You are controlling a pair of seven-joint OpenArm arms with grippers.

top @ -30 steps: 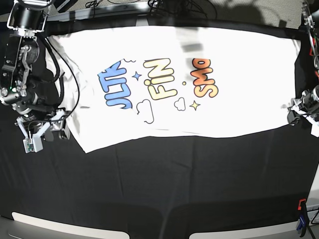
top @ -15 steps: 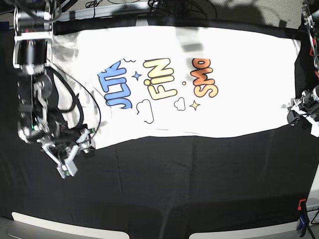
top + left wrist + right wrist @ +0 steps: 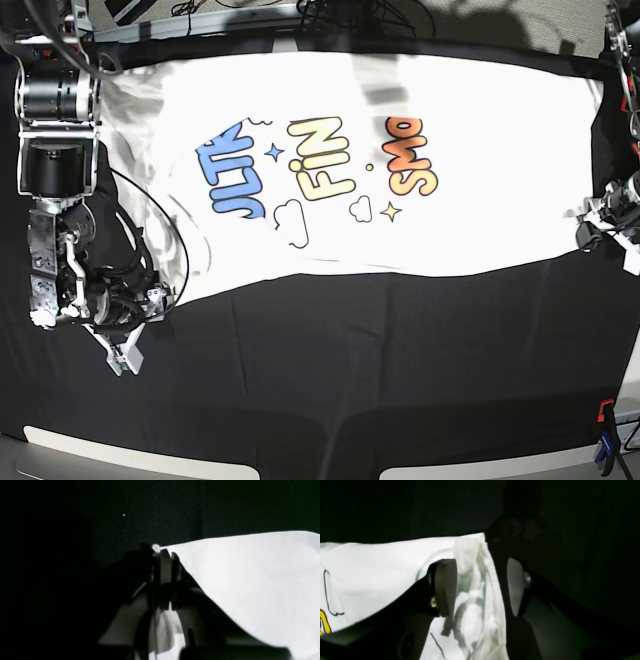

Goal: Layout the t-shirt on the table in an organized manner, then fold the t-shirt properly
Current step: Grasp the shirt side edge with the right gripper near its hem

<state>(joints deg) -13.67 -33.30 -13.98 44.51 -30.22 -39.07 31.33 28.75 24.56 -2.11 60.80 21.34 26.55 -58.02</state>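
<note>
The t-shirt (image 3: 400, 160) is spread print-side up across the far half of the table (image 3: 350, 380), with its colored letters showing. One corner of the shirt is pinched by the left gripper (image 3: 165, 555), whose jaws are pressed tight together on the white cloth at the edge of the black table. At the other end, the right gripper (image 3: 480, 585) is held low with its jaws spread wide, and a bunched, wrinkly edge of the shirt lies below the two pads (image 3: 445, 587) but is not squeezed yet. The step in hand looks like laying the shirt out flat, so this wrinkly corner should be grabbed next. To do it well, the jaws should be lowered until the cloth edge is well inside them, then closed gently but firmly. Only the shirt should be caught, not the black table cover under it. Once both corners are held, the shirt could be pulled softly apart so the folds are smoothed out. A hard tug should be avoided, or the corner in the left gripper may slip free.
</note>
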